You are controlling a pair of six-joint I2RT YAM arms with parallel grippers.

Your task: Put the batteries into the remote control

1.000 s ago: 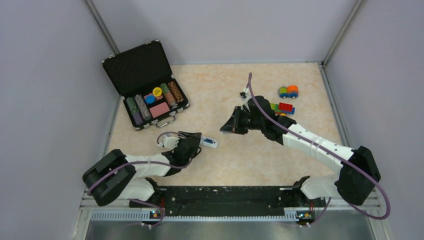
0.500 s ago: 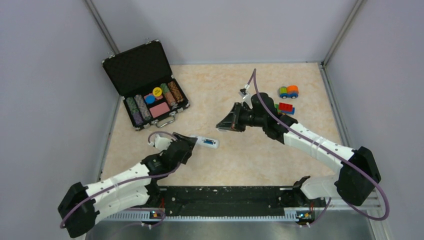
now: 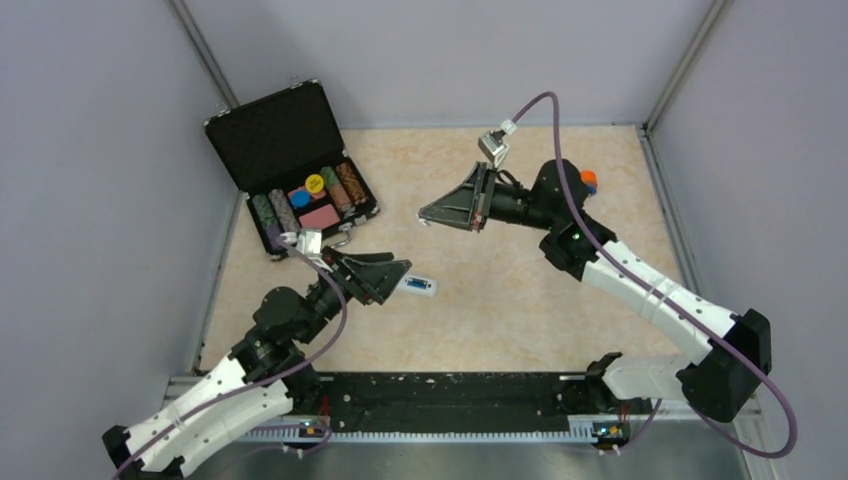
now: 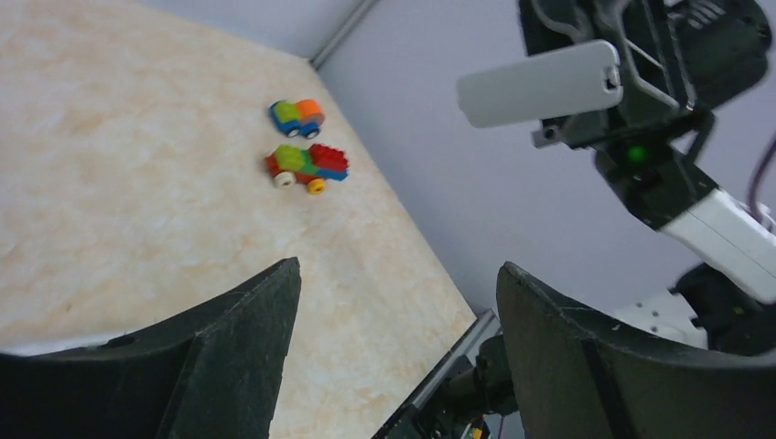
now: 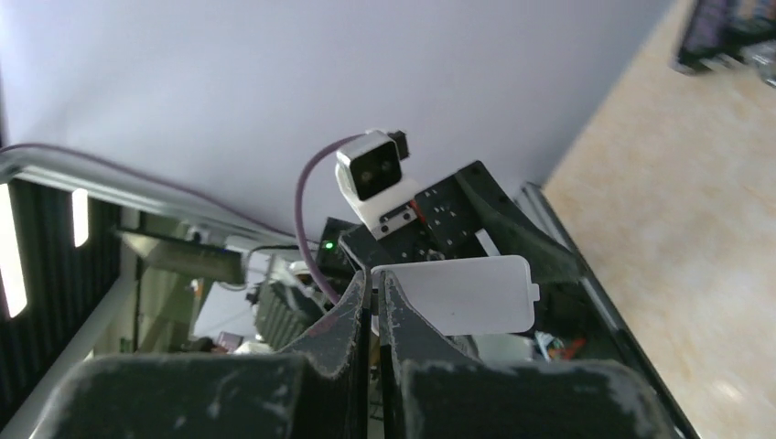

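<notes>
— Left claw [image 3: 392, 280], status? Logging the step.
— Spread wide, nothing between the fingers. Remote control [image 3: 418, 286] lies flat on the table [image 3: 520, 300] well below its fingertips, untouched. In the wrist view it looks over bare surface toward two toy cars [image 4: 308, 167] far ahead.
— Right claw [image 3: 432, 213]?
— Pressed together on a thin white cover [image 5: 453, 294], pinched by one edge, with most of it sticking out free. Probably the remote's battery lid.
— Batteries?
— Cannot pick them out in any view. There is a blue patch on the remote, too small to say whether it is a cell.
— Arm poses.
— Left: forearm reaches up and rightward from its base, fingers pointing across the table, high above the remote's end. Right: elbow bent, forearm lifted, wrist about level. Its claw aims back at the left claw, well above the surface.
— How to do it well?
— Judgement only: the step looks like passing the lid from the right claw to the left. Left claw should straddle the lid's free end, come in square and close gently so nothing skids. Right should hold the cover level and let go only once the left has it.
</notes>
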